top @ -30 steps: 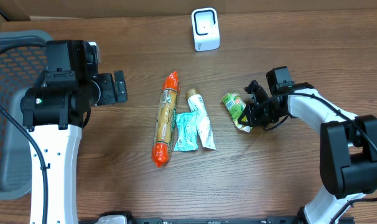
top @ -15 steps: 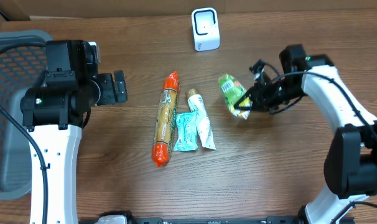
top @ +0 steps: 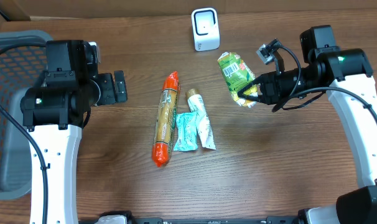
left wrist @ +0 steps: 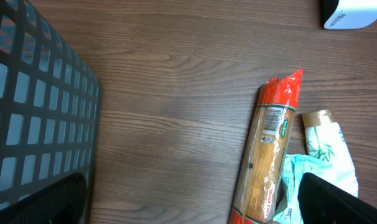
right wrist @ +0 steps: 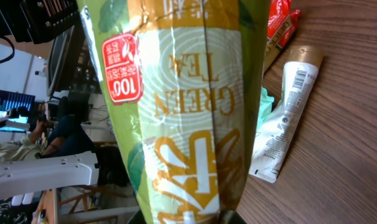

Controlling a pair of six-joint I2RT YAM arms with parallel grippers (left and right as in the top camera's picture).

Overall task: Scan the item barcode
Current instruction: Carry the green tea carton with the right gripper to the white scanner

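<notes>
Since a second ago the right arm has swung away from the middle of the bench and carried the green tea packet from its spot right of the tube toward the far edge. The right gripper is clamped on the packet's near end, and the packet now hangs clear of the wood, close to the white scanner but not touching it, off that unit's right front. From overhead a barcode shows on the packet's upward face. The right wrist view is filled by the packet's printed front, with the tube and bench well below it. The left gripper has not shifted: its fingers are spread wide with nothing between them, beside the grey basket. A long orange-ended pack, the tube and a teal sachet lie together mid-bench, the sachet tucked between the pack and the tube.
</notes>
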